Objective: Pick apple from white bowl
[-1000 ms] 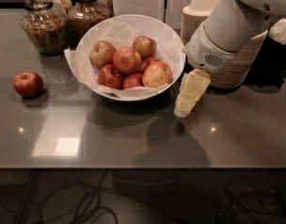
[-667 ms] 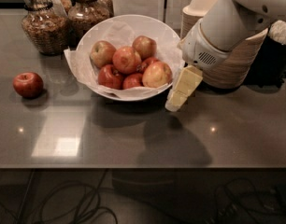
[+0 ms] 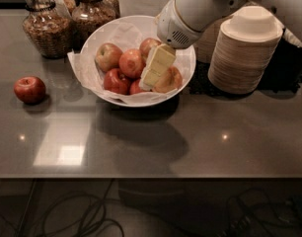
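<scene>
The white bowl (image 3: 109,33), lined with crumpled white paper, stands at the back middle of the table. It holds several red and yellow apples (image 3: 131,63). My gripper (image 3: 156,68), with pale yellow fingers, hangs from the white arm over the right part of the bowl. It points down-left above the apples, just left of a yellowish apple (image 3: 169,80) at the bowl's right side. That apple is partly hidden by the fingers.
A lone red apple (image 3: 29,89) lies on the grey table (image 3: 190,137) at the left. Two glass jars (image 3: 42,26) of dry food stand at the back left. A stack of small beige disposable bowls (image 3: 247,51) stands right of the white bowl.
The arm has swung left from beside the bowl's right rim, and the gripper now is over the bowl, still above the apples. The apples have not visibly moved.
</scene>
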Motion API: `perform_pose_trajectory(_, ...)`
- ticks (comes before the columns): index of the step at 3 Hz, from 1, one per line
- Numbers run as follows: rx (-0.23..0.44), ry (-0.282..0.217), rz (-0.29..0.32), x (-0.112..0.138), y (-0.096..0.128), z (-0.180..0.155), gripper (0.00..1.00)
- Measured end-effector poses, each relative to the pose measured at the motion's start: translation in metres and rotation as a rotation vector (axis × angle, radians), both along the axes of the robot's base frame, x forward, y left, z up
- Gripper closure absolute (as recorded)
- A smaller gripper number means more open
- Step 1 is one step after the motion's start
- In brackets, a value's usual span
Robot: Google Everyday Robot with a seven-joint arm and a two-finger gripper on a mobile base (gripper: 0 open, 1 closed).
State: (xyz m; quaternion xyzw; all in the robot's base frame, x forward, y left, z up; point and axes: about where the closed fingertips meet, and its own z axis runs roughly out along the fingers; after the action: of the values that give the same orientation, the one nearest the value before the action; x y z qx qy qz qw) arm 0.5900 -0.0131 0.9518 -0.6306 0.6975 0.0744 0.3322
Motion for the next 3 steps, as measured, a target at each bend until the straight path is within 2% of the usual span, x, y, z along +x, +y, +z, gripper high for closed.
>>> perform_pose_trajectory(1, 0.056, -0.019, 0.060, 0.024, 0.035, -0.004, 0.00)
perform_pose_trajectory(2, 0.075, -0.005, 0.110, 0.039, 0.063, -0.022, 0.00)
perform_pose_trajectory(3, 0.073, 0.016, 0.110, 0.020, 0.060, -0.036, 0.00)
